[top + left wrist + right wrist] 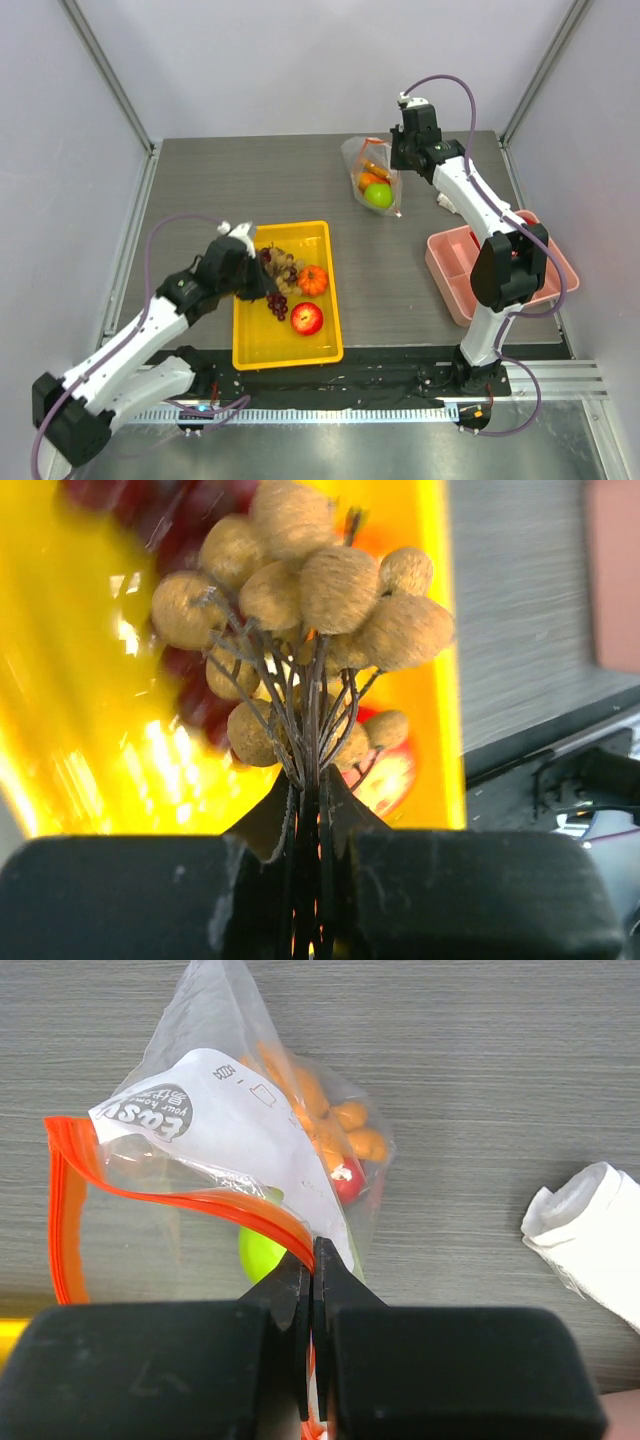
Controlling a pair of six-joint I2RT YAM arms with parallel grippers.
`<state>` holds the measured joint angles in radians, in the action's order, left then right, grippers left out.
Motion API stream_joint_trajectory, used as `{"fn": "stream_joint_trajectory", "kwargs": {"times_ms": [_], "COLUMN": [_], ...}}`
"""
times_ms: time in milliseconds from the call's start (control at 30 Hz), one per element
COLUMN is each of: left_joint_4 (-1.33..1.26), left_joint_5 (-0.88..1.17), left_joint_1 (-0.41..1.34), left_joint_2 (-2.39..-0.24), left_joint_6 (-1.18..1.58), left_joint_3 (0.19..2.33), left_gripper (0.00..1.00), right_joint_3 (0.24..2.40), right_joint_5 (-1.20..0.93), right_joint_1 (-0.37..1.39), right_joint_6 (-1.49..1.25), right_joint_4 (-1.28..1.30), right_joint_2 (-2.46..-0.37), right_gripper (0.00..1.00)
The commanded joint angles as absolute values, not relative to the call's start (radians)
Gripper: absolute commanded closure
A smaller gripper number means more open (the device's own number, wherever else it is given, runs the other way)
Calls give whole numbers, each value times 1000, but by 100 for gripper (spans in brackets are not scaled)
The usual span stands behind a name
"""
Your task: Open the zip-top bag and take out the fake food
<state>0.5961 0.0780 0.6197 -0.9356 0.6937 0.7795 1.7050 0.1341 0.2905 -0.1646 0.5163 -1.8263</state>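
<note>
The left gripper (308,825) is pinched nearly closed on the thin, dark, wiry stems of the tan cluster (320,610), a bunch of round, matte, slightly fuzzy balls fanning out from that bundle. It holds the cluster over the yellow tray (270,345), a glossy rectangular plastic bin with a raised rim; whether the balls touch the tray floor cannot be told. Inside the tray lie a grape bunch (277,304) of small dark purple beads, a ribbed orange pumpkin (313,280) with a green stem near the right wall, and a smooth, shiny red apple (306,318) just below the grapes.

The tabletop (400,290) is a grey surface with a fine streaked grain.

Further right, toward the far edge, the zip-top bag (250,1130) hangs from the right gripper (312,1260), whose jaws are clamped tight on one end of the orange-red zip strip (190,1198). The bag is clear, crinkled film with a white printed label, its mouth gaping in a loop. Inside sit a glossy green apple (258,1253), lumpy orange pieces (350,1130) and a small red piece (348,1180).

A white roll of cloth (590,1230), soft and creased, lies to the right of the bag, apart from it. A pale pink tray (450,255) with rounded corners sits at the tabletop's right edge.
</note>
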Motion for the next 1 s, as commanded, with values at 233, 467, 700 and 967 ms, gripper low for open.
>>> {"fn": "stream_joint_trajectory", "kwargs": {"times_ms": [233,467,700,967], "left_joint_4": [575,581,369,-120], "left_joint_5": [32,57,159,379], "left_joint_1": [621,621,621,621], "left_joint_2": [-526,-593,-790,-1373], "left_joint_6": [1049,954,819,807], "left_joint_3": [403,529,751,1141], "left_gripper": [59,3,38,65], "right_joint_3": [1684,1687,1709,1724], "right_joint_5": [91,66,54,-35], "right_joint_1": [291,298,333,344], "right_joint_6": [-186,-192,-192,-308], "right_joint_4": [468,469,497,509], "right_joint_2": [-1775,-1769,-1750,-1732], "right_gripper": [99,98,98,99]}}
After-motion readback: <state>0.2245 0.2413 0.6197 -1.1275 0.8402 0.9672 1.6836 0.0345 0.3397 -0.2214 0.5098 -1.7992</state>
